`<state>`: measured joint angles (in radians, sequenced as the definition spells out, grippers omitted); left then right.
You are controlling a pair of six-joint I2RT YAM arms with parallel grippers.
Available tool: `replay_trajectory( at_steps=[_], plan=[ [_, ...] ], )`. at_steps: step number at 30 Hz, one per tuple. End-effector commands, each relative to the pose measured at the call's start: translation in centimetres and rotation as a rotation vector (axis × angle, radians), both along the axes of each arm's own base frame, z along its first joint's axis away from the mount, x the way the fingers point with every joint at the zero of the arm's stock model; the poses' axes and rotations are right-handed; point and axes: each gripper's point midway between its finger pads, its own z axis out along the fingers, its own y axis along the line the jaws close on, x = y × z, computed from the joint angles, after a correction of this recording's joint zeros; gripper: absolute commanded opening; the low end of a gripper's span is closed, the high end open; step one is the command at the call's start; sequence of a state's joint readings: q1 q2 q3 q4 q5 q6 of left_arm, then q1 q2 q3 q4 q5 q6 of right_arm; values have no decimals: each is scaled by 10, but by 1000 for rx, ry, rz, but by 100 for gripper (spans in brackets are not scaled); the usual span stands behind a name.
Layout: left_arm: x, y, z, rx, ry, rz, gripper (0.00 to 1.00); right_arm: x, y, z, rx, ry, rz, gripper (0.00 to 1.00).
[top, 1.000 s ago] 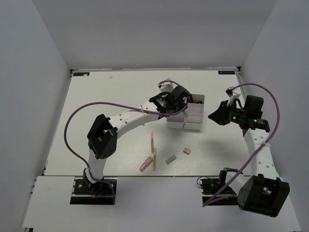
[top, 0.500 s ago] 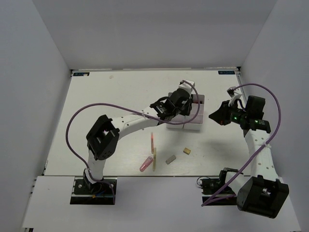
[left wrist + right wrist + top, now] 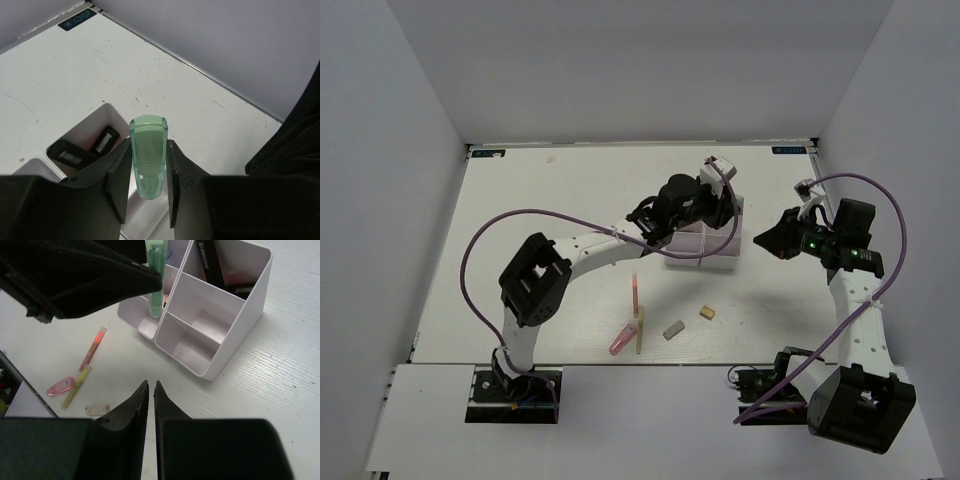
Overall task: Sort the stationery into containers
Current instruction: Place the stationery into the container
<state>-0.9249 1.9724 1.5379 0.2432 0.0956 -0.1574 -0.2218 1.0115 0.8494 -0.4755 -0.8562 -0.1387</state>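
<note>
one green marker [image 3: 148, 142] clamped upright in left gripper [image 3: 146, 165], long axis vertical, lower end in the air above white bins [image 3: 239, 326]; right gripper [image 3: 151, 385] nearby, empty, fingers almost together; scuffed white table [image 3: 75, 65], pale walls [image 3: 225, 30].

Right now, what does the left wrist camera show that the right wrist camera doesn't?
Only left wrist: the dark label sticker at the table's far edge. Only right wrist: a thin pink stick, thin yellow stick, pink marker and grey eraser lying loose. Both: the translucent green marker in the left gripper, and the white plastic bin block holding black items.
</note>
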Motion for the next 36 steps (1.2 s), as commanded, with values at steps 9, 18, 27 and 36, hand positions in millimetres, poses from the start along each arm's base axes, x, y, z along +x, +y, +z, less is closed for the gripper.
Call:
replay_trajectory(
  at_steps=[9, 18, 27, 36],
  plan=[
    [23, -9, -15, -70, -65, -107, 1, -4, 4, 14, 48, -56, 59, 15],
    [30, -16, -34, -41, -79, -115, 1, -8, 4, 17, 76, -70, 82, 19],
    [28, -8, -34, -37, -63, -85, 52, -8, 3, 17, 101, -60, 91, 19],
    [7, -11, 7, -74, -95, -107, 9, -7, 2, 18, 103, -54, 86, 44]
  ],
)
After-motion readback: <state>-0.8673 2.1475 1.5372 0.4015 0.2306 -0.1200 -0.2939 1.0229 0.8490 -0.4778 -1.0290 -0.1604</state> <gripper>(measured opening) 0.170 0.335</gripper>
